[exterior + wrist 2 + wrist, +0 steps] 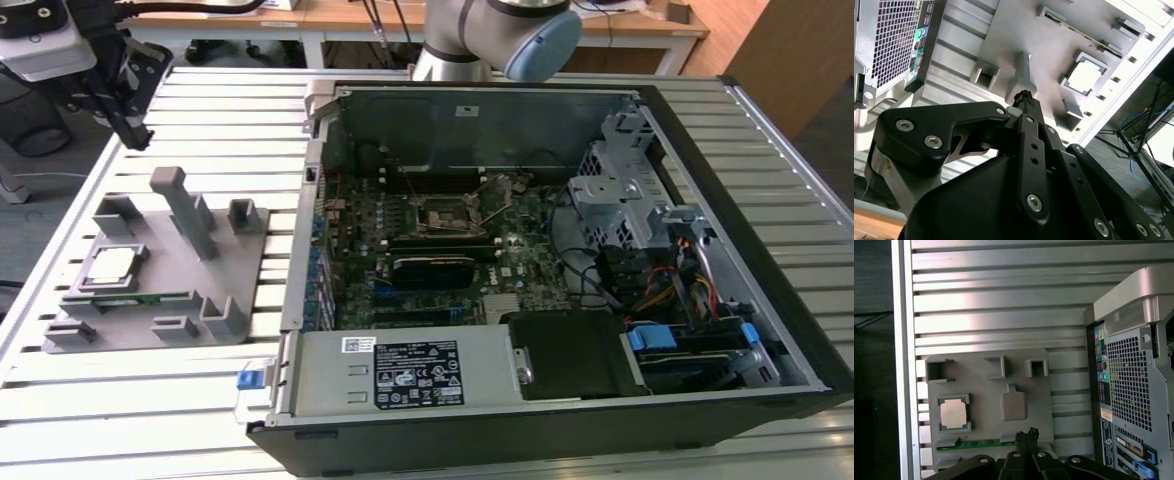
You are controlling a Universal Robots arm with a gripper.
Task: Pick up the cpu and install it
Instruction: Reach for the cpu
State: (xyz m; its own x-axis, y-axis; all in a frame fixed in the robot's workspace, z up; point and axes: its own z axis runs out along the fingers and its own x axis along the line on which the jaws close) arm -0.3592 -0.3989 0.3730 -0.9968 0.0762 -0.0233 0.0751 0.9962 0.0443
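CPU (pixel 111 264) lies flat in its fixture pocket, gripper closed above the table

Square and thin, the CPU shows a pale, shiny metal top with a narrow darker rim around it. It sits face up in a square pocket of the grey fixture (pixel 247 290), by the fixture edge farthest from the open computer case (pixel 747 150). The fixture rests on the slatted tabletop (pixel 200 390), towards the edge at the exterior view's left. Being square, the chip has no long axis; its sides run parallel to the fixture's edges. A green memory stick (pixel 134 297) lies in a slot just beside it. The gripper (pixel 134 138) hangs in the air over the tabletop's far corner at the exterior view's left, well apart from the chip. Its fingers are pressed together with nothing between them, as both wrist views show
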